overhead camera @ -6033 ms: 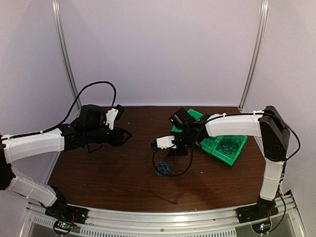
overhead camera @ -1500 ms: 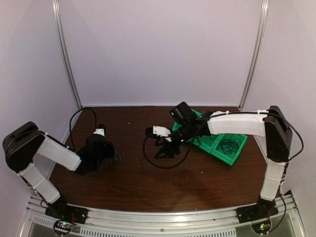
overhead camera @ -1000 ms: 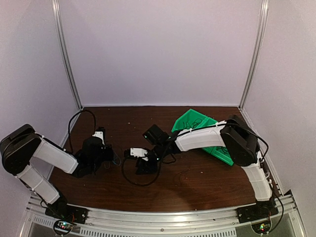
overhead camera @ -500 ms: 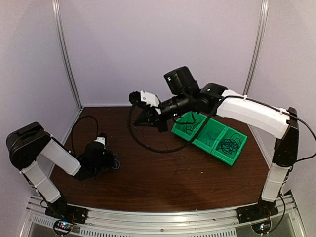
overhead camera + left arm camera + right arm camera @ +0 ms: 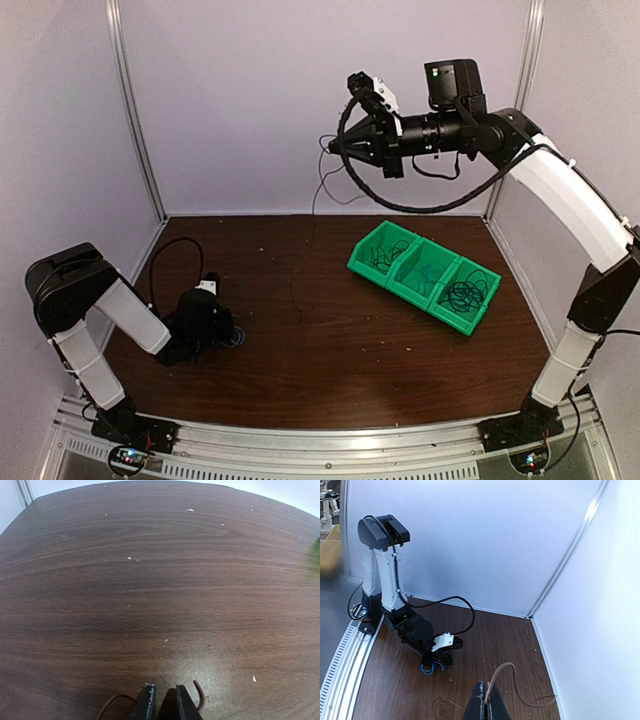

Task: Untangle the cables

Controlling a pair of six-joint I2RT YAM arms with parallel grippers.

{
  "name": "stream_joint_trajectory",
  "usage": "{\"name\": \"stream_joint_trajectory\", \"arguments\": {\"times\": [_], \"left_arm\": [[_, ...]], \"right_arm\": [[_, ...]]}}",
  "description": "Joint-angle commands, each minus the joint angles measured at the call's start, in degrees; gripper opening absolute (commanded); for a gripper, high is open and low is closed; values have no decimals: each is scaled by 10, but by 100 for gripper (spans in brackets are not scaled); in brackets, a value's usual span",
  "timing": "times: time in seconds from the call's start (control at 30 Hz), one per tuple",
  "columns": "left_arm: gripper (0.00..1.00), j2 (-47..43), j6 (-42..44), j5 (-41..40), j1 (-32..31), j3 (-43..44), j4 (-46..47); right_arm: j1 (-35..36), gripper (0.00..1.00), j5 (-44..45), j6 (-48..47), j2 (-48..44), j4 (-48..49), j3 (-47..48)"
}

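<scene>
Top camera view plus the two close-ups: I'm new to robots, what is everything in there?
Dark brown wooden table: one, under everything.
Green plastic three-compartment tray: one, right rear of table.
Black cable coils: several, inside the tray.
Thin blue cable: loops, blue, table's near left.
Thin dark cable: one, dangling from high up toward the table.
Left arm: white and black, folded low; left gripper at the blue loops, grip unclear.
Right arm: white and black, reaching high; right gripper shut on the thin dark cable.
</scene>
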Motion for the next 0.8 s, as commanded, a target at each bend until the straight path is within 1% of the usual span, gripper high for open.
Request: {"name": "stream_joint_trajectory", "arguments": {"times": [0.0, 0.2, 0.33, 0.47, 0.77], "left_arm": [[18, -8, -1, 7, 4, 2, -12], [34, -62, -9, 19, 4, 5, -44], [42, -88, -14, 18, 4, 7, -74], [45, -107, -14, 19, 4, 9, -99], [46, -135, -15, 18, 4, -2, -115]], "right_arm": [[-53, 0, 18, 33, -14, 33, -9], [-121, 0, 26, 77, -6, 105, -27], [-146, 0, 38, 95, -3, 147, -23], [-164, 0, 51, 97, 6, 167, 10], [-175, 0, 106, 62, 36, 178, 116]]}}
